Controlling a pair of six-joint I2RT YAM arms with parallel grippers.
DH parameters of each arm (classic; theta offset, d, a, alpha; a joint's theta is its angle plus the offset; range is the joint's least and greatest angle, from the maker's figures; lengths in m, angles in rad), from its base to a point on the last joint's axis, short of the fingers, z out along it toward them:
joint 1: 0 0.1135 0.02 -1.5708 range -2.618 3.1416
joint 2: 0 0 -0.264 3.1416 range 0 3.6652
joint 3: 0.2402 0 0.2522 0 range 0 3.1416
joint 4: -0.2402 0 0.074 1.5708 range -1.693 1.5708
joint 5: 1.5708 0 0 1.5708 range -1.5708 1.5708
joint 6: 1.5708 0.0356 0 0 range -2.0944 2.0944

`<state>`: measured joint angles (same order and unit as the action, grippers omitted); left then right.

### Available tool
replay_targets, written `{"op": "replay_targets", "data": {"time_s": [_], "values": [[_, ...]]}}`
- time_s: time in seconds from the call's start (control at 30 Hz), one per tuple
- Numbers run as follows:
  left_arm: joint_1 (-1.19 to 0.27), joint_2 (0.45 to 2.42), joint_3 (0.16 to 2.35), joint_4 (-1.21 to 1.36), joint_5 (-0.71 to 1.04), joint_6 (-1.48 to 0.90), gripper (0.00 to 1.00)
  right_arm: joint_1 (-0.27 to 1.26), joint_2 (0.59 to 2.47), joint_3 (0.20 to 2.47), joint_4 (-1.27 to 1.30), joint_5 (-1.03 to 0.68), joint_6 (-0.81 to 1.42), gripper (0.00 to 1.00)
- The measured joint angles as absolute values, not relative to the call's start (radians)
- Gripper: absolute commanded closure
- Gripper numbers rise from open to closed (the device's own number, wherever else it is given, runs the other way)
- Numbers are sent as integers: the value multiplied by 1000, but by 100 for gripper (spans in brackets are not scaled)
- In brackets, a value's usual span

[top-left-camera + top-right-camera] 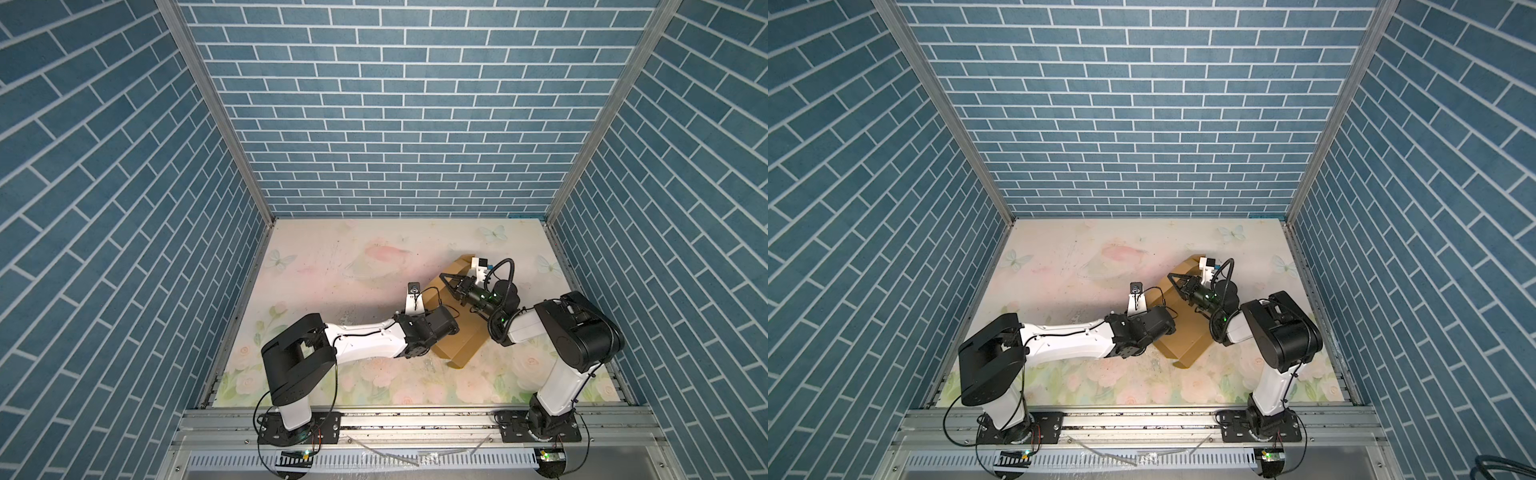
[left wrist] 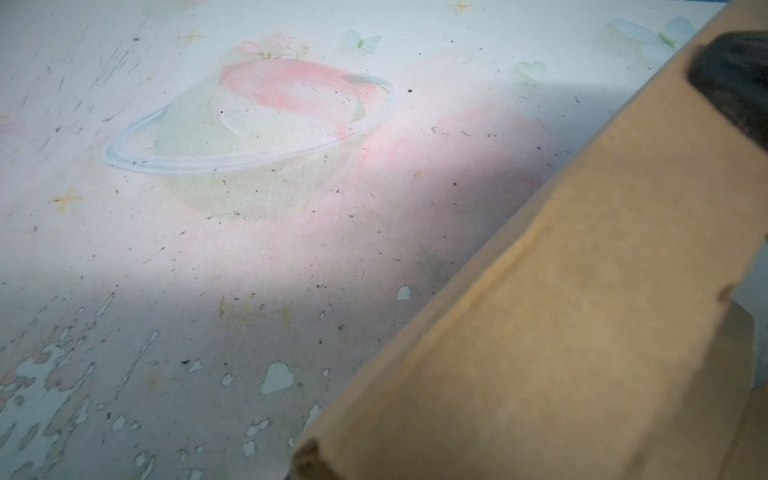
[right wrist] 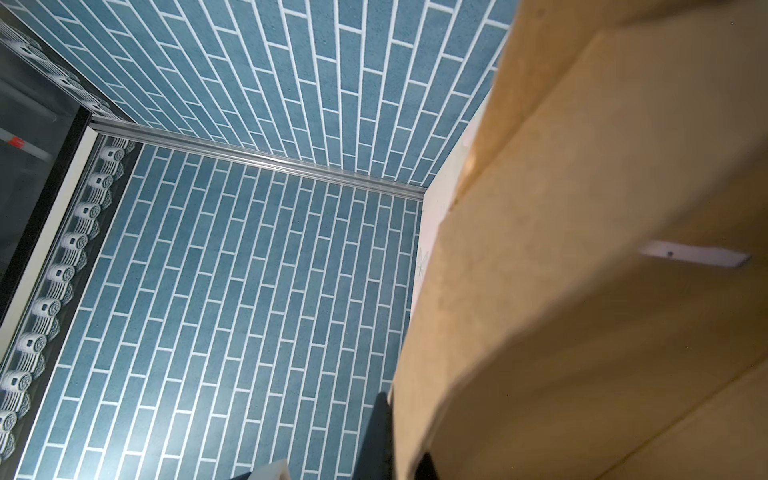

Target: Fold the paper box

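The paper box (image 1: 461, 345) (image 1: 1183, 340) is plain brown cardboard, partly folded up, lying right of the table's middle in both top views. My right gripper (image 1: 444, 277) (image 1: 1172, 277) reaches over its far part and is shut on a raised panel. In the right wrist view the cardboard edge (image 3: 582, 291) runs between the dark fingers (image 3: 378, 436). My left gripper (image 1: 451, 326) reaches across to the box's near left side. Its fingers are hidden behind its own black body and the cardboard. In the left wrist view a creased flap (image 2: 582, 332) covers the jaw area.
The floral table mat (image 1: 332, 266) has worn, flaking patches (image 2: 62, 374) near the left arm. Blue brick walls (image 1: 395, 124) close in the back and both sides. An aluminium rail (image 1: 415, 419) with both arm bases runs along the front edge.
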<state>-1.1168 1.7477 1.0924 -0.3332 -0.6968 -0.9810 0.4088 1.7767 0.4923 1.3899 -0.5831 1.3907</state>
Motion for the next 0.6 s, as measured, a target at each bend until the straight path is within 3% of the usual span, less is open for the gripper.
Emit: {"op": "replay_targets", "data": {"time_s": [0.23,0.6], "values": [[-1121,1771,1134,-410,-714,-1016,80,409,1771,482,1391,-581,1391,97],[-1117,1784,1161,-479,-805,-1029,86,410,1691,482,1270,-579,1373,86]]}}
